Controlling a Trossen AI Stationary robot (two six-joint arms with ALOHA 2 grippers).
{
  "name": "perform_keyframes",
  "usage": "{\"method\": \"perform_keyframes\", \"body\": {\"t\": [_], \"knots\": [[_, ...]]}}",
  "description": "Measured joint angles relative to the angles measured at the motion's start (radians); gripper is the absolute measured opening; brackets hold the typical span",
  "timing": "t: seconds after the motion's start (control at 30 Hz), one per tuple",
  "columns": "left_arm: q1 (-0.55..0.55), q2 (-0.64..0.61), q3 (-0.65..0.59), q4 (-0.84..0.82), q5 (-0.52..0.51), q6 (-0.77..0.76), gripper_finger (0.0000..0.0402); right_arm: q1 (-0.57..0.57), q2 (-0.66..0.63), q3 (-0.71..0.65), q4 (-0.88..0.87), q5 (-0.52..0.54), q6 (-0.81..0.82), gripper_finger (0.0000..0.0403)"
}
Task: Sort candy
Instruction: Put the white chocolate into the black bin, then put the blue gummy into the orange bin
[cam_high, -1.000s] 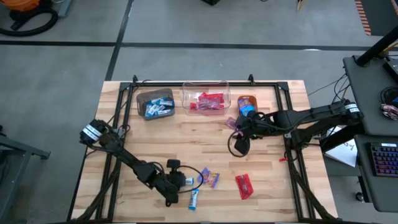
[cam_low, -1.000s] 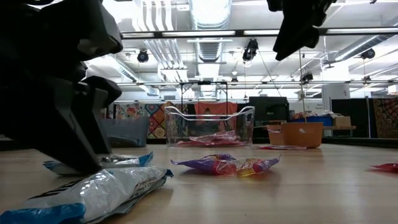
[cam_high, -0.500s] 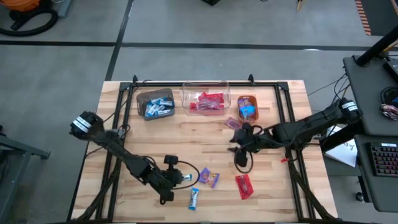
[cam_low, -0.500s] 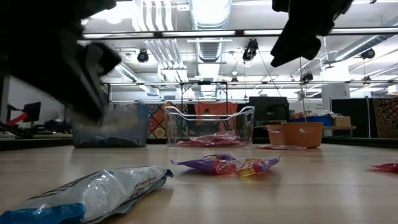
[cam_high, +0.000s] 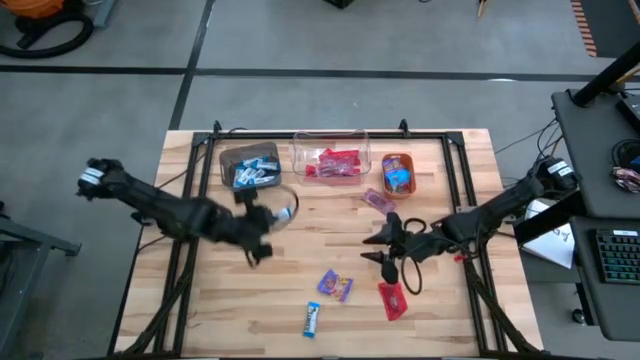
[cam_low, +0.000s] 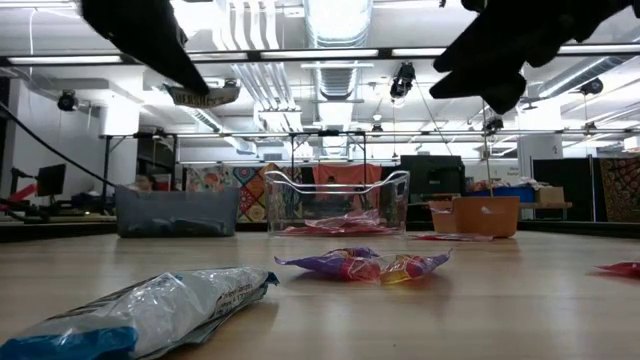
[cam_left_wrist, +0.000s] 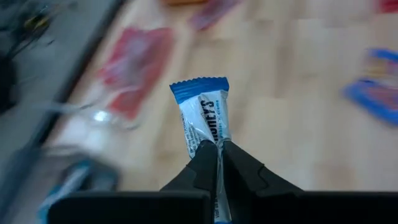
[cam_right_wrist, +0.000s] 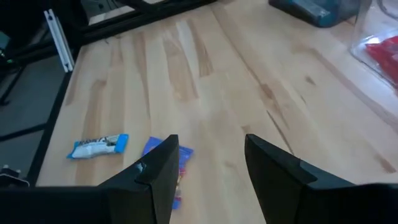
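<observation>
High view: the left gripper (cam_high: 283, 208) pinches a blue-and-white candy (cam_left_wrist: 203, 118) tight, up near the dark grey bin (cam_high: 249, 166). The right gripper (cam_high: 385, 246) hangs part open over a red candy (cam_high: 392, 298).

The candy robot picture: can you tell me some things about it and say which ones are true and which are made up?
1. The left end effector is pinching a blue-and-white candy. True.
2. The right end effector is holding a red candy. False: its fingers are open and empty, above the wooden table.
3. The clear bin has red candies in it. True.
4. All the candy is already in bins. False: a blue-and-white candy, a purple candy, a pink candy and a red candy lie loose on the table.
5. The orange bin is beside the clear bin. True.
</observation>
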Motion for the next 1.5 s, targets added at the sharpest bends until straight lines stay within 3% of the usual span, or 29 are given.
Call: {"method": "perform_keyframes", "body": {"t": [0.33, 0.53, 0.73, 1.1, 1.2, 1.37, 1.5], "knots": [[0.472, -0.089, -0.035, -0.17, 0.006, 0.062, 0.0, 0.011, 0.045, -0.029, 0.054, 0.028, 0.0, 0.0173], [0.766, -0.071, -0.168, -0.001, 0.11, 0.222, 0.0006, 0.011, 0.069, -0.029, 0.056, 0.027, 0.0, 0.0173], [0.916, -0.072, -0.242, 0.11, 0.293, 0.331, 0.0049, 0.011, 0.084, -0.028, 0.054, 0.018, 0.033, 0.0173], [0.915, -0.077, -0.224, 0.092, 0.297, 0.306, 0.012, 0.011, 0.084, -0.028, 0.048, 0.018, 0.069, 0.0173], [0.889, -0.087, -0.2, 0.081, 0.353, 0.269, 0.0125, 0.011, 0.084, -0.028, 0.047, 0.018, 0.098, 0.0173], [0.761, -0.121, -0.193, 0.159, 0.514, 0.163, 0.0125, 0.011, 0.084, -0.028, 0.047, 0.018, 0.139, 0.0173], [0.565, -0.138, -0.21, 0.247, 0.527, 0.096, 0.0126, 0.011, 0.093, -0.028, 0.049, 0.015, 0.108, 0.0173]]}}
